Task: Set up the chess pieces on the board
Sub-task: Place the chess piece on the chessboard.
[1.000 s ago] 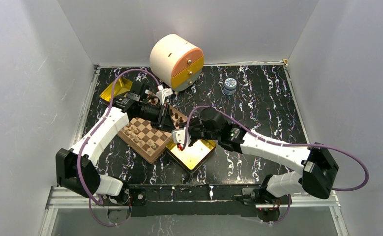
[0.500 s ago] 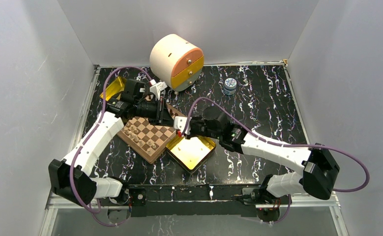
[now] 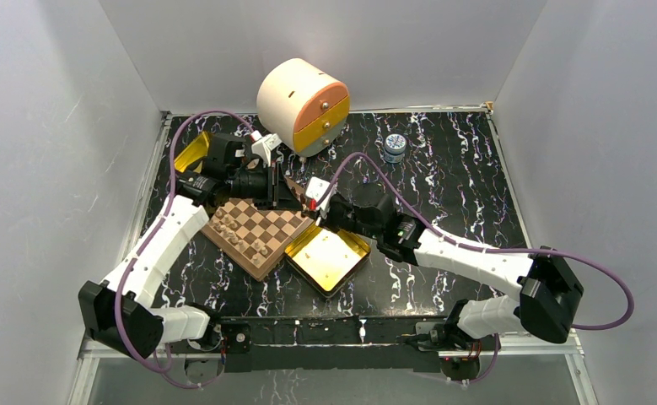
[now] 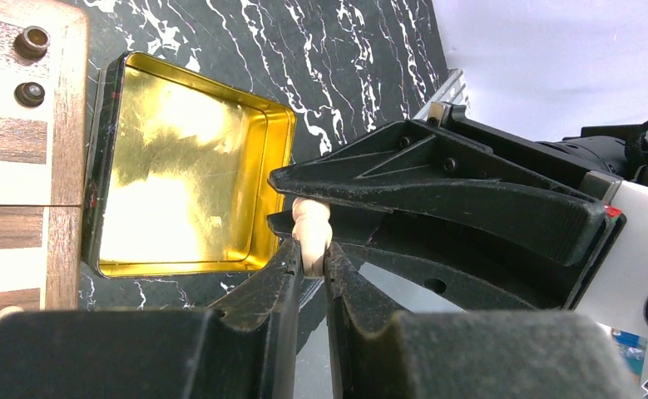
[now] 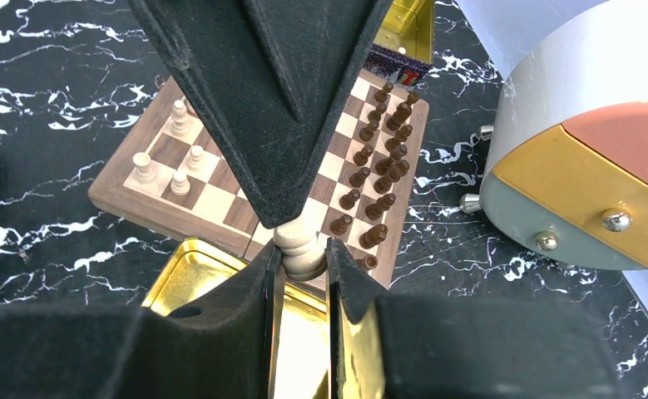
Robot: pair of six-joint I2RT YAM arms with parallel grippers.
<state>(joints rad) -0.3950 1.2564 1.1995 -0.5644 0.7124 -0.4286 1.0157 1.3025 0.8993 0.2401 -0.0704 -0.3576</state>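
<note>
One light tan chess piece (image 4: 312,229) is pinched by both grippers at once. My left gripper (image 4: 310,253) is shut on one end of it. The right gripper (image 5: 301,259) is shut on its rounded base (image 5: 300,243). The two meet (image 3: 301,192) above the far right corner of the board (image 3: 253,232). On the board (image 5: 162,218), dark pieces (image 5: 378,166) fill two rows on the right side. A few light pieces (image 5: 179,158) stand on the left side.
A gold square tin (image 3: 329,257) lies open just right of the board, under the right wrist. A second gold tin (image 3: 191,152) sits at the back left. A round cream and orange drawer box (image 3: 302,105) stands behind the grippers, and a small jar (image 3: 394,148) stands to its right.
The right gripper stayed beside the left gripper and closed on the tan piece. The left gripper rose a little.
</note>
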